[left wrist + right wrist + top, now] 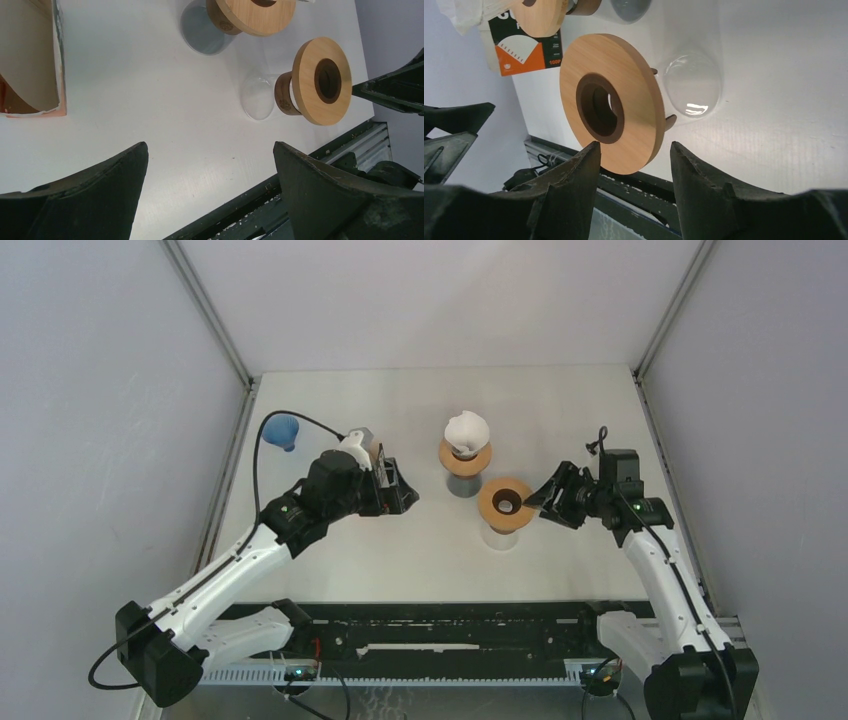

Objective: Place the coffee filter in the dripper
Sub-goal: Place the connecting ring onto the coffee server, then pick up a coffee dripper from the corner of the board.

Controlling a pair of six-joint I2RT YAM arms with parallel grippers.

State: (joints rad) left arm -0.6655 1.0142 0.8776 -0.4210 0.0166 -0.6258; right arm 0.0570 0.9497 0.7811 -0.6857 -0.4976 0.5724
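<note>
White coffee filter (467, 428) sits crumpled in far dripper (465, 467) — near dripper (490, 503), wooden ring, dark hole, just beside.

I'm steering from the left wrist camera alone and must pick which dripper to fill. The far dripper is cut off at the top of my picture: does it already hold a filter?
Observer: Yes. The top view shows a white coffee filter sitting in the far dripper.
Operator: Is the right gripper clamped on the near dripper? I see only a dark edge.
Observer: No. It is open, its jaws apart at that dripper's wooden collar.
Operator: What is the box at my left?
Observer: The right wrist view shows its printed face, orange and black, with a filter pictured.
</note>
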